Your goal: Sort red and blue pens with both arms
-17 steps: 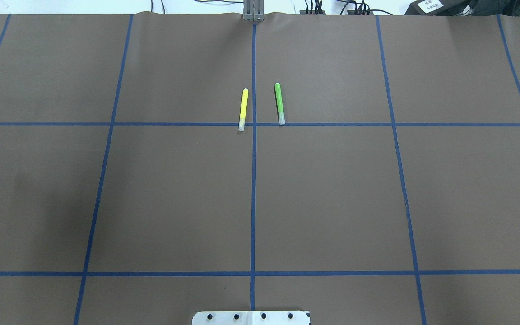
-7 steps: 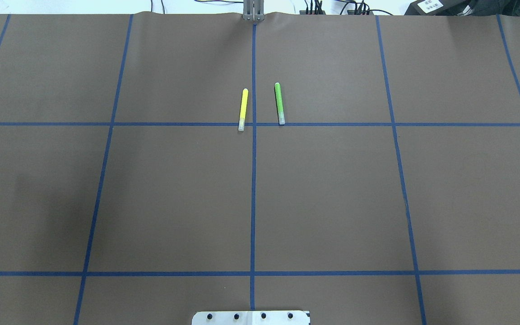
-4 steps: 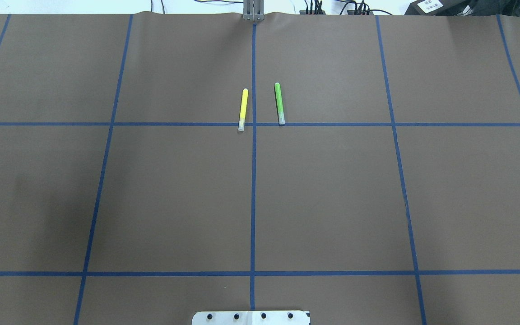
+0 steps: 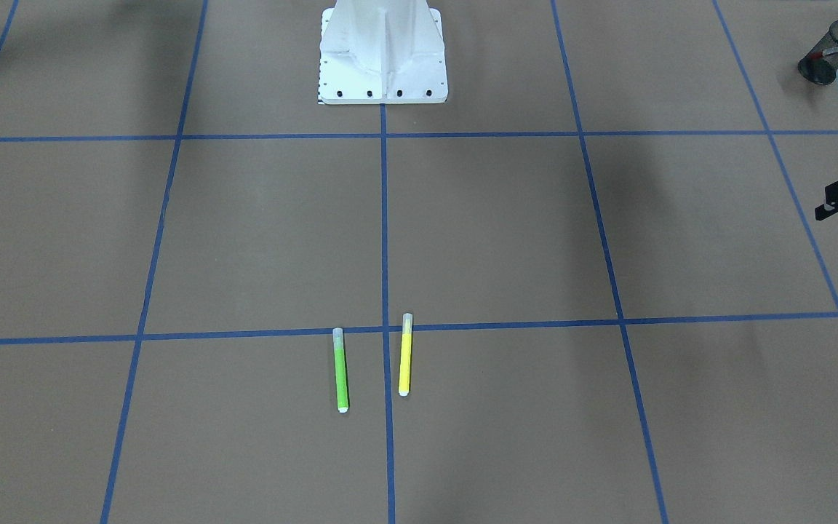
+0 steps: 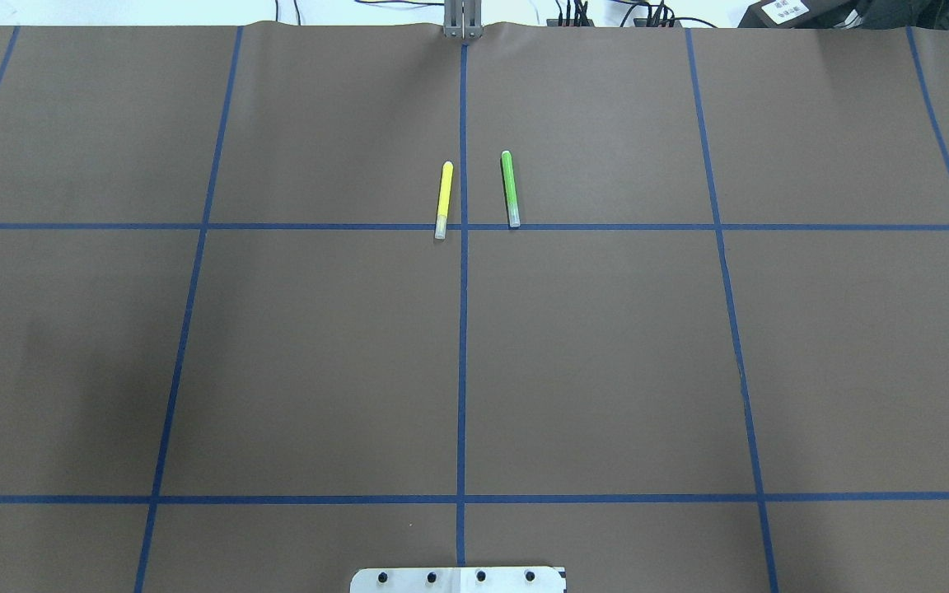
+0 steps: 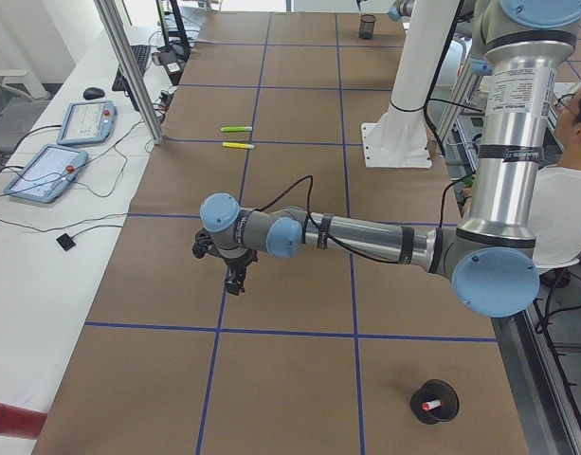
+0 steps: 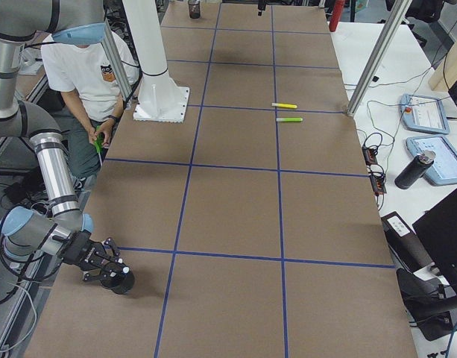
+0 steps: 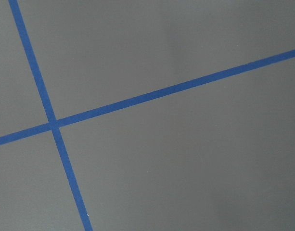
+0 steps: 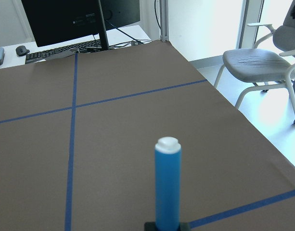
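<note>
over the table (image 6: 290, 389), left arm (image 6: 366, 242) outstretched

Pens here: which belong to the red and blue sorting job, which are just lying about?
Job: blue-barrelled pen with white tip; white marker with red end, in a black cup.
Lying about: green pen, clear cap; yellow pen, clear cap.

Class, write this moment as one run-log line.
red pen: in black cup | blue pen: upright before right gripper, grip unclear | left gripper: over table, state unclear | green pen, yellow pen: side-by-side mid-table
</note>
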{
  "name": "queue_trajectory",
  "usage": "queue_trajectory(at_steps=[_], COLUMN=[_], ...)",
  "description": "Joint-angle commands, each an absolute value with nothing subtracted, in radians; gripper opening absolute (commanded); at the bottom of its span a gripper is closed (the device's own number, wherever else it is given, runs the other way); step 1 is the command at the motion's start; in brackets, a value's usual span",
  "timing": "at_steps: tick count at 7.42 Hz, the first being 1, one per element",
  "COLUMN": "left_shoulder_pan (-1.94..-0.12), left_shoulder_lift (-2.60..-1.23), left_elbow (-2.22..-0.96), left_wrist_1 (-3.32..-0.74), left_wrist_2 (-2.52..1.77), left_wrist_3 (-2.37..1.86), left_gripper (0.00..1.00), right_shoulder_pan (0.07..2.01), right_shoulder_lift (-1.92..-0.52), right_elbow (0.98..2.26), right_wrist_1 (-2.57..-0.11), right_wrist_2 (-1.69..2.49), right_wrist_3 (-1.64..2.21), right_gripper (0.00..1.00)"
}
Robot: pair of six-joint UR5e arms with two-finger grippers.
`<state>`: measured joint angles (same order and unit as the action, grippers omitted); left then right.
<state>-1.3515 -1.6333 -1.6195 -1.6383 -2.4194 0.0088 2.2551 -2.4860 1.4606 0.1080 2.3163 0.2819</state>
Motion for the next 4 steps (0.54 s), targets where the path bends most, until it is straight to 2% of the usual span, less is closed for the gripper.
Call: queue_trajectory(at_steps=[1,4], left_shoulder_pan=[-1.353,-1.355], left_shoulder_lift=[-1.632,-1.629], left_elbow=[-1.626,-1.635], left_wrist_1=[-1.64,-1.638], left_wrist_2=[-2.419,-2.421], left_wrist_3=[0.008,0.008], left_gripper=[1.0,1.0], right_shoulder_pan=[2.255,2.255], right_shoulder_lift=[-2.546,-2.548], right_elbow=[1.462,1.462], right_wrist_1=[0.12,0.12], right_wrist_2=[2.275,2.276], right_wrist_3=[0.252,0.252], right_gripper=[0.0,0.0])
